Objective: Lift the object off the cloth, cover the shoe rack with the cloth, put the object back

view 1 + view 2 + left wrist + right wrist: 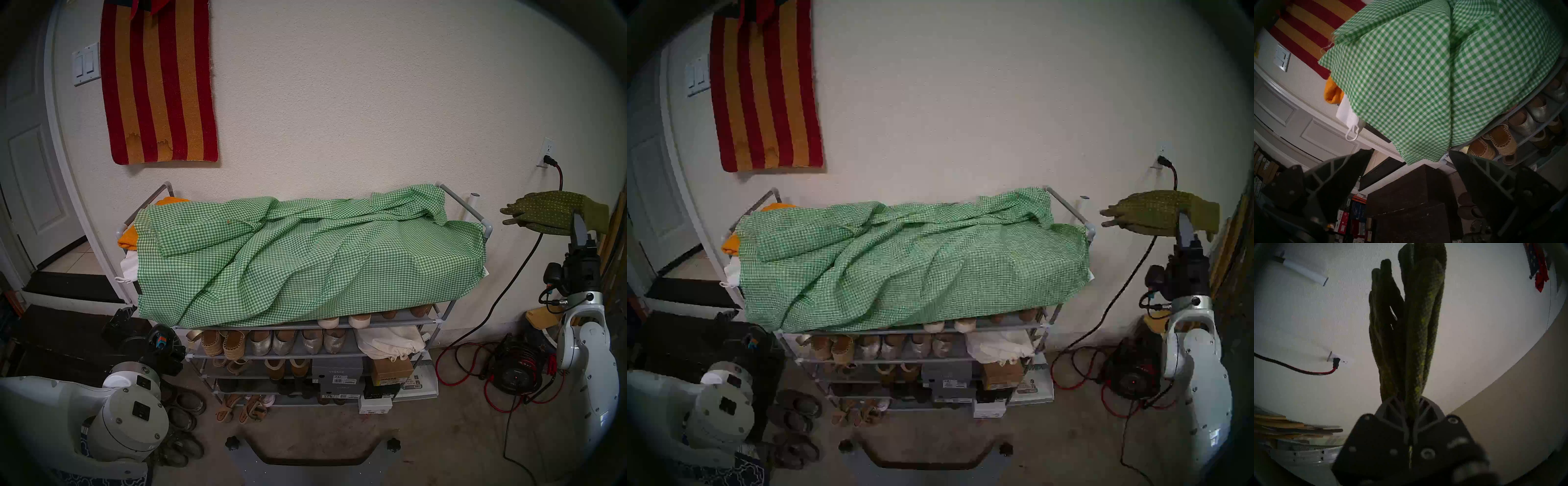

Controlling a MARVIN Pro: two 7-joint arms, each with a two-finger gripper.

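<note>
Both gloves [556,212] (raised) beside cloth [305,251].

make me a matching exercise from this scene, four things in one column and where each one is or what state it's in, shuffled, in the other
Things:
1. gloves
2. gingham cloth
3. orange cloth
4. left hand

States:
A. draped over the top of the shoe rack
B. open, holding nothing
C. peeking out at the rack's left end
D. held up in the shut right hand, right of the rack

Pairs: 1-D, 2-A, 3-C, 4-B
</note>
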